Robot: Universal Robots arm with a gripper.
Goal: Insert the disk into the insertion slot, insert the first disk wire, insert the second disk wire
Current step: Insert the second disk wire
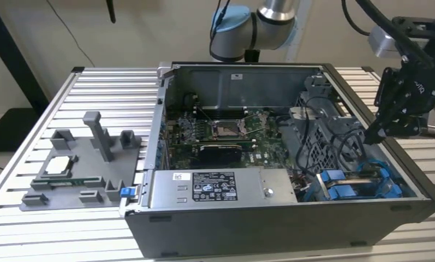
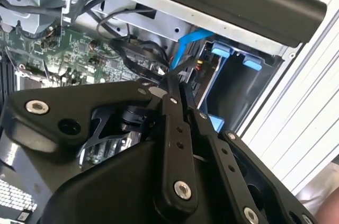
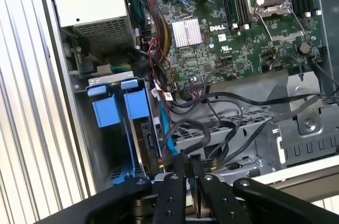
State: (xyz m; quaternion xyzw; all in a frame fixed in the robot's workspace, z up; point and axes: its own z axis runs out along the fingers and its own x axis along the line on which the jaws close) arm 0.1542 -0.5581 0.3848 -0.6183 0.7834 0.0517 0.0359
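- Finding the flat silver-grey disk in its bright blue plastic carrier (image 3: 145, 139) standing edge-on inside the rectangular grey metal insertion slot with blue rails and tabs (image 1: 345, 192), apparently seated there.
- Judging the disk stiff, fairly heavy for its bulk and sensitive to knocks; best taken by the carrier's blue edges, never by the connector end.
- Seeing the black two-finger gripper (image 3: 186, 160) just above the slot's open end, fingertips pressed together; unable to tell whether a plug sits between them.
- Noting a thin light-blue data wire (image 3: 165, 131) just beside the slot, close to the fingertips; soft and limp, better held at its plug than along the cord.
- Noting loose black wires (image 3: 233, 123) beside the slot, the green motherboard (image 3: 212, 54) beyond it and the grey labelled power-supply box (image 1: 210, 188) near it, all within the open dark-grey computer case (image 1: 275, 229).
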